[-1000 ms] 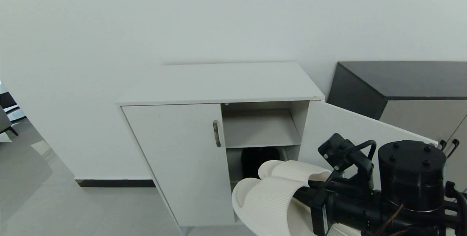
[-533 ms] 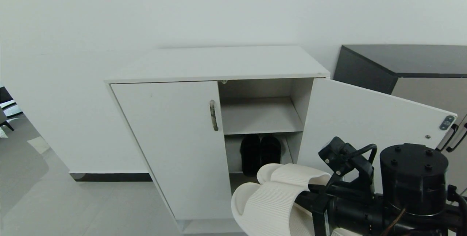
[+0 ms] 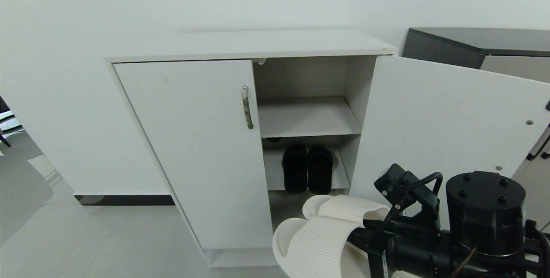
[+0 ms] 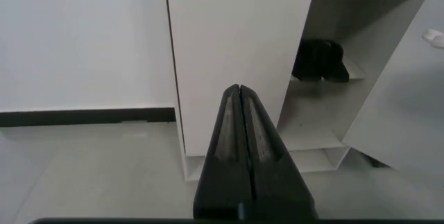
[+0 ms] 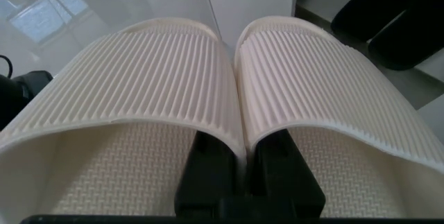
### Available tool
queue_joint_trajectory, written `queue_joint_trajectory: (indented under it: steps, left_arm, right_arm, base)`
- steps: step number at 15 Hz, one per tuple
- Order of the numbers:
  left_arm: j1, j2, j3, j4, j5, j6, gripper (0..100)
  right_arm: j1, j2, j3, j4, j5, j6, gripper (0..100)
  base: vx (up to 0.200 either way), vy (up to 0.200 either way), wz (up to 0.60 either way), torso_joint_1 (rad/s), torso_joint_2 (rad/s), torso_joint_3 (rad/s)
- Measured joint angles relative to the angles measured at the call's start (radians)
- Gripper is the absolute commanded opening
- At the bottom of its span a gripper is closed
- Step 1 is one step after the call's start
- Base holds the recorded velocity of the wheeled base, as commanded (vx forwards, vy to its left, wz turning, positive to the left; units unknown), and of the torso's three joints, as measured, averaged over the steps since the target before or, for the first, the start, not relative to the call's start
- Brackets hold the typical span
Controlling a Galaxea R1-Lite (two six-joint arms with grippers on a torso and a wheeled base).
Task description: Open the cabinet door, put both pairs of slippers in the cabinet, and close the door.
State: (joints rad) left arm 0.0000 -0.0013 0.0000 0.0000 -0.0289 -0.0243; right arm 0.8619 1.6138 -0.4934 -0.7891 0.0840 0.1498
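A pair of white ribbed slippers [image 3: 322,235] hangs side by side in front of the white cabinet [image 3: 258,44], low and a little right of its opening. My right gripper [image 5: 241,156] is shut on the white slippers [image 5: 229,78], pinching their two touching inner walls. The cabinet's right door [image 3: 447,114] stands wide open; the left door [image 3: 193,149] with its metal handle [image 3: 245,107] is closed. A pair of black slippers [image 3: 307,168] rests on the lower shelf, toes inward. My left gripper [image 4: 240,96] is shut with nothing in it, low before the closed left door.
The upper shelf [image 3: 307,119] is bare, as is the cabinet's bottom level [image 3: 285,209] under the black slippers. A dark cabinet [image 3: 481,39] stands against the wall to the right, behind the open door. Grey floor [image 3: 64,243] lies open to the left.
The whole head picture has shifted: the camera has moved, so the cabinet shows higher and larger, and the black slippers have come fully into view. The white slippers stay in my right gripper.
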Motion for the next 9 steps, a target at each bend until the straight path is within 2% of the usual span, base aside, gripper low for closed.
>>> queue_joint_trajectory:
  steps: [3,9]
  left_arm:
    - [0.0,0.0,0.0,0.001,0.0,0.0,0]
    - [0.0,0.0,0.0,0.0,0.0,0.0,0]
  right_arm:
    - [0.0,0.002,0.005,-0.001,0.002,-0.002,0]
    - [0.001,0.003,0.01,-0.039,0.0,-0.004,0]
  base:
    - [0.0,0.0,0.0,-0.097,0.37,0.282]
    - [0.0,0.0,0.0,-0.009,0.05,0.029]
